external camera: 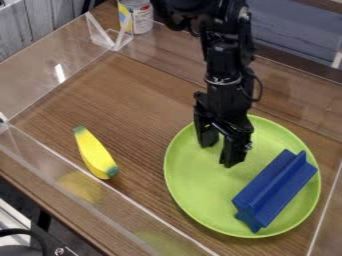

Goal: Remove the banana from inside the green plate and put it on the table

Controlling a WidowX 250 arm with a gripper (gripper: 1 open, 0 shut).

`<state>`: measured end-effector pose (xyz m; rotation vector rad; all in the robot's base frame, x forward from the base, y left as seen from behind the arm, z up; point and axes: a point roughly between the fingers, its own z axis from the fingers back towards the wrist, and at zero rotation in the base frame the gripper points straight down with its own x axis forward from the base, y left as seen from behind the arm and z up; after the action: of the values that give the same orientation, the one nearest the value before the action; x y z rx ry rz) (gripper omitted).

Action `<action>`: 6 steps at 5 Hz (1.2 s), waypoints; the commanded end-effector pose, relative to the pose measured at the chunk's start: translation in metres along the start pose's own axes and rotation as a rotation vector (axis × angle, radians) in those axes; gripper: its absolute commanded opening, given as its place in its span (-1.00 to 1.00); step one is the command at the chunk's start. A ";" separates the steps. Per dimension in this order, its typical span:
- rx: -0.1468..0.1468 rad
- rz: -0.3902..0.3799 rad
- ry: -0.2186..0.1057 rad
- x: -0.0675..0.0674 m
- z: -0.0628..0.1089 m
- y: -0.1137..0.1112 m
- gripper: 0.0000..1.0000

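Observation:
The yellow banana (94, 153) with dark tips lies flat on the brown wood table (134, 95), left of the green plate (201, 190) and apart from it. My black gripper (221, 150) hangs point-down over the plate's upper left part, its fingers slightly apart with nothing between them. It is well to the right of the banana. A blue ridged block (275, 186) rests inside the plate on its right side.
Clear acrylic walls (54, 70) run around the table's edges. A yellow and white bottle (134, 15) stands behind the far wall at the top. Bare wood lies between the banana and the plate.

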<state>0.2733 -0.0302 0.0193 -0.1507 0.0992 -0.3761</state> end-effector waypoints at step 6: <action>0.009 0.100 -0.007 -0.011 0.002 0.018 1.00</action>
<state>0.2730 -0.0134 0.0183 -0.1400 0.0953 -0.2911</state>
